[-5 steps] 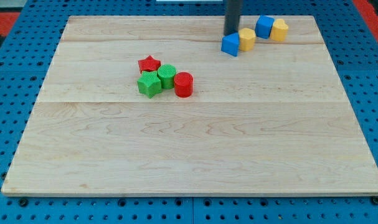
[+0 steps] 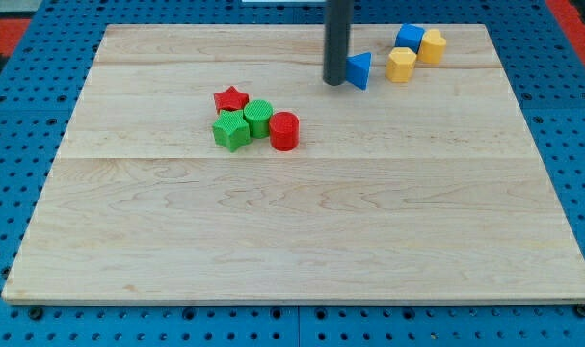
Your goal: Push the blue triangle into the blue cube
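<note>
The blue triangle (image 2: 359, 69) lies near the view's top, right of centre. My tip (image 2: 333, 82) rests on the board just left of it, touching or nearly touching its left side. The blue cube (image 2: 409, 39) sits further up and to the right, close to the board's top edge. A yellow block (image 2: 401, 65) lies between the triangle and the cube, with a small gap to the triangle. A second yellow block (image 2: 432, 45) sits against the cube's right side.
A cluster lies left of centre: a red star (image 2: 231, 98), a green star-like block (image 2: 231, 129), a green cylinder (image 2: 258, 118) and a red cylinder (image 2: 284, 130). The wooden board (image 2: 292, 222) rests on a blue pegboard surface.
My tip moved left and down, from above the blue triangle to its left side. The yellow block beside the triangle shifted right, and a gap opened between them.
</note>
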